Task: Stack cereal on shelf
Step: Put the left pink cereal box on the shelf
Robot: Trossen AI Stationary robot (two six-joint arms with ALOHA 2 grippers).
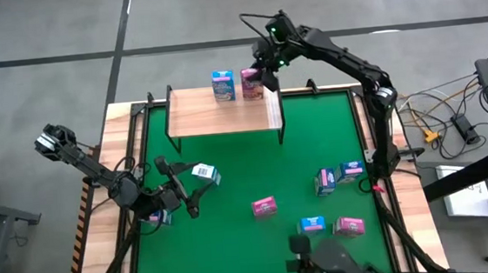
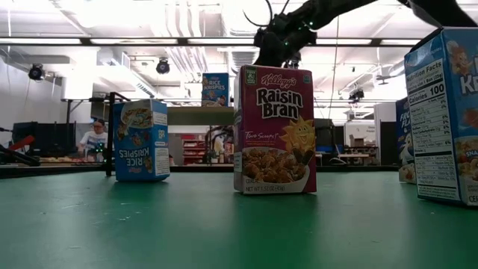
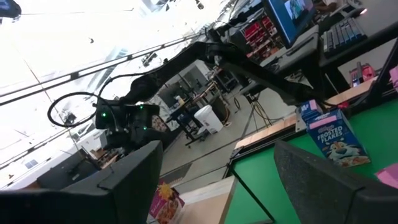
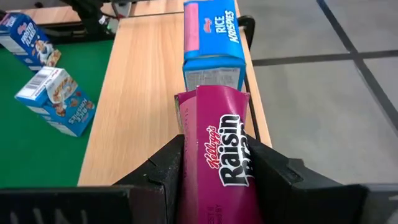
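The shelf [image 1: 223,112] stands at the far side of the green mat. On its far edge a blue Rice Krispies cereal box [image 1: 223,85] stands upright. Right beside it is a magenta Raisin Bran box [image 1: 250,84], with my right gripper [image 1: 263,74] shut on it. My left gripper [image 1: 184,190] hangs open over the mat's near left, with nothing between its fingers [image 3: 134,180]. A blue-and-white box [image 1: 205,173] lies just beyond it. More cereal boxes lie loose on the mat, among them a magenta one [image 1: 264,206]. My right gripper pinches the Raisin Bran box between its two fingers [image 4: 166,169], one on each of two opposite faces. A narrow printed side [image 4: 231,152] faces up between them. The fingers slant down from the table's right. The box's free end [image 4: 211,99] sticks out toward the blue box. The box rests on the shelf.
Blue boxes [image 1: 325,181] [image 1: 351,170] [image 1: 311,225] and a magenta one [image 1: 349,226] sit at the mat's near right. Another box [image 1: 154,218] lies by the left arm. The shelf's near and left parts [image 4: 134,118] are bare wood. Cables and gear lie right of the table.
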